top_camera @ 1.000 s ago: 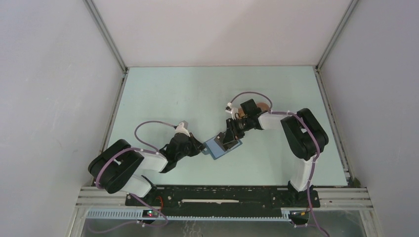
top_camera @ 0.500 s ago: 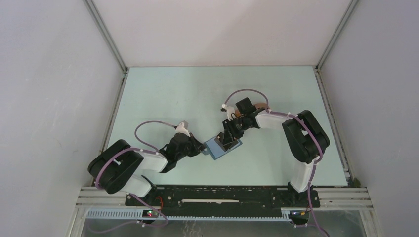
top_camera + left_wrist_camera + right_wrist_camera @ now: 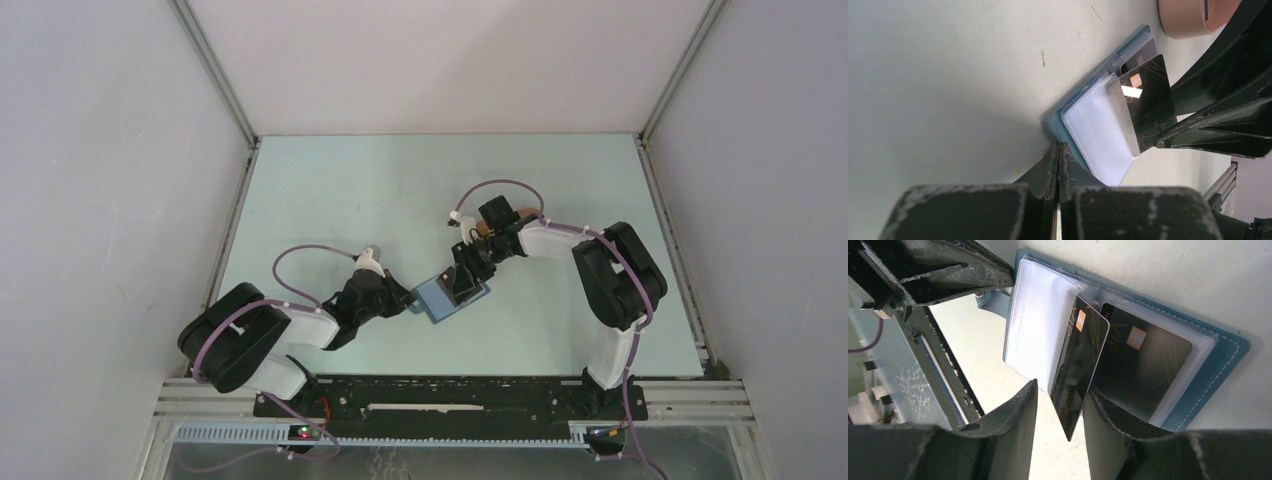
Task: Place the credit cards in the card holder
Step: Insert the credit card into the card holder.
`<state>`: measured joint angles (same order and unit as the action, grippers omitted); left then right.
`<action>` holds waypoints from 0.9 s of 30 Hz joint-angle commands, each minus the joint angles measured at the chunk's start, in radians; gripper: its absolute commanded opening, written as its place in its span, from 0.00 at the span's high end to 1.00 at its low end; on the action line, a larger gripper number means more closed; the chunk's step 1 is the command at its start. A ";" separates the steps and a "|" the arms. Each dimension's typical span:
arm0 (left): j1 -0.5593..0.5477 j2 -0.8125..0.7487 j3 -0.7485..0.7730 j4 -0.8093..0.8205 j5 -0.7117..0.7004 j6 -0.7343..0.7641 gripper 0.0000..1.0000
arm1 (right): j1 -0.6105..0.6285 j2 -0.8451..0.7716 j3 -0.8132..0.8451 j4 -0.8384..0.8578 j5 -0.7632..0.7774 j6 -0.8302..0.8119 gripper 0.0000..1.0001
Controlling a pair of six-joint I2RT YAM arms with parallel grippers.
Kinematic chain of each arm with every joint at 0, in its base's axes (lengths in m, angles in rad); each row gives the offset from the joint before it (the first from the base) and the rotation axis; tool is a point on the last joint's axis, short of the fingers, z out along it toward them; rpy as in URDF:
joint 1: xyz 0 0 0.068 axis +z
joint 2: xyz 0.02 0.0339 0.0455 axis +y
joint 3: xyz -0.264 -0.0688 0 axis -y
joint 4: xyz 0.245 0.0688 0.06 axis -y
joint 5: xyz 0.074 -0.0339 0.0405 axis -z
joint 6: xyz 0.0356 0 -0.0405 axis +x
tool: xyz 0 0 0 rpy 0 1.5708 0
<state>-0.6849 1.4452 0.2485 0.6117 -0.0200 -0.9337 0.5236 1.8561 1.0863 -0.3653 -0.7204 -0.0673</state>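
The card holder (image 3: pixel 450 297) lies open mid-frame on the surface (image 3: pixel 350 200). A dark credit card (image 3: pixel 1080 360) leans half inserted in it. The right gripper (image 3: pixel 1060 390) has its jaws parted either side, released. The left gripper (image 3: pixel 1058 150), jaws clenched, presses the holder's edge, likely pinning it flat.

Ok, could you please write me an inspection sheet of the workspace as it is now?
Surface: pale green table, few small brown marks.
Job's things: card holder lies open; one dark card sleeved, one black card leaning at a sleeve's opening.
Clutter: peach tray beyond the holder.
End effectors: left end effector shut on the holder's edge; right end effector open around the black card.
Cables: purple cable looping over each arm.
Surroundings: grey walls, metal frame.
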 commanded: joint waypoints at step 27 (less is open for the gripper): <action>-0.005 0.049 -0.042 -0.280 0.038 0.071 1.00 | -0.042 0.199 0.074 -0.045 -0.259 0.109 0.85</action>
<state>-0.6849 1.4456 0.2508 0.6075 -0.0132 -0.9321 0.4667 2.0331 1.1416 -0.4110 -0.9642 0.0170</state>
